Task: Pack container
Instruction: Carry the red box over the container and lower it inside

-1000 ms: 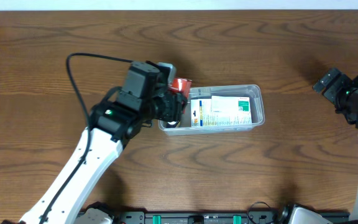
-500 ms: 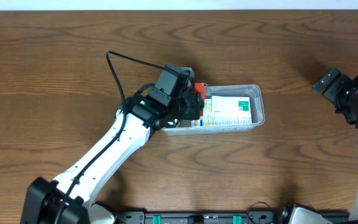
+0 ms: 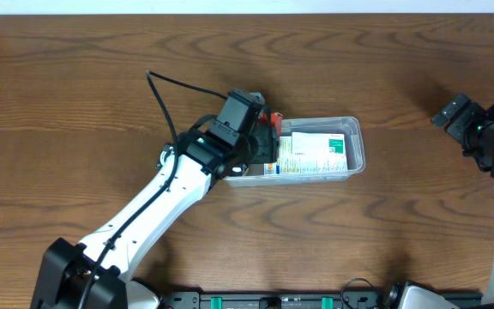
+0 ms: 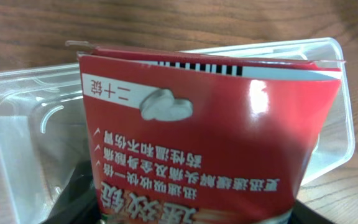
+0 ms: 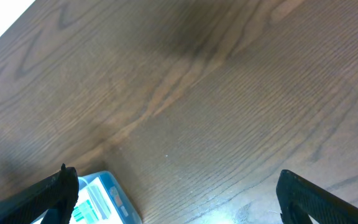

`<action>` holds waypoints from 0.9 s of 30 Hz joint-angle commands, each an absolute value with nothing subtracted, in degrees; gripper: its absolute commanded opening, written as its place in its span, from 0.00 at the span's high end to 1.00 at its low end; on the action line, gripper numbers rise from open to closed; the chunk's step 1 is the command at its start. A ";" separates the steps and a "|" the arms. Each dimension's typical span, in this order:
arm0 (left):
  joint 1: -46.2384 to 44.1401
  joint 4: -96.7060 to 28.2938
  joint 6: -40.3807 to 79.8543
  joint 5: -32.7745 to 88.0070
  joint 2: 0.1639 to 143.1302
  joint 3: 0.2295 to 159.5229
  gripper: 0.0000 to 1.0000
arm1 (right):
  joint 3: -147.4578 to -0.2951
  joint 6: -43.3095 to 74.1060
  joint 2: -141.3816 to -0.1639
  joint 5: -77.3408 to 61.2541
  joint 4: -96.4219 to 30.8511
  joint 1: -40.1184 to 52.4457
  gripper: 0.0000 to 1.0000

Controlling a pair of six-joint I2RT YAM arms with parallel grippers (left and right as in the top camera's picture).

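Note:
The clear plastic container [image 3: 358,146] lies on the wooden table at the middle, with a white and green printed box [image 3: 314,154] flat inside it. My left gripper [image 3: 264,137] is shut on a red box [image 3: 272,119] and holds it over the container's left end. In the left wrist view the red box [image 4: 210,137] fills the frame, with the container's clear wall [image 4: 17,124] behind it. My right gripper [image 3: 466,120] is open and empty at the far right, away from the container. The container's corner [image 5: 101,199] shows in the right wrist view.
Bare brown wooden table [image 3: 75,77] all round the container. The left arm [image 3: 144,215] stretches diagonally from the front left. A black cable [image 3: 163,94] loops above the left arm.
My left gripper has carried the red box to the right, still over the container's left end, and lowered slightly. The right arm has not moved.

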State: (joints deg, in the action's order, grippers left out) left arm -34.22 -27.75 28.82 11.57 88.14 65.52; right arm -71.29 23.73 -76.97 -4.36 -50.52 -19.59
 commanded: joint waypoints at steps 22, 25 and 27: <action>-35.05 -27.29 30.09 10.63 89.06 66.67 0.20 | -71.55 24.40 -76.40 -4.54 -50.57 -19.86 0.01; -34.50 -27.18 30.09 10.66 89.06 66.67 0.19 | -71.55 24.40 -76.40 -4.54 -50.57 -19.86 0.01; -33.61 -26.85 30.11 10.70 88.92 66.70 0.19 | -71.55 24.40 -76.40 -4.56 -50.57 -19.86 0.01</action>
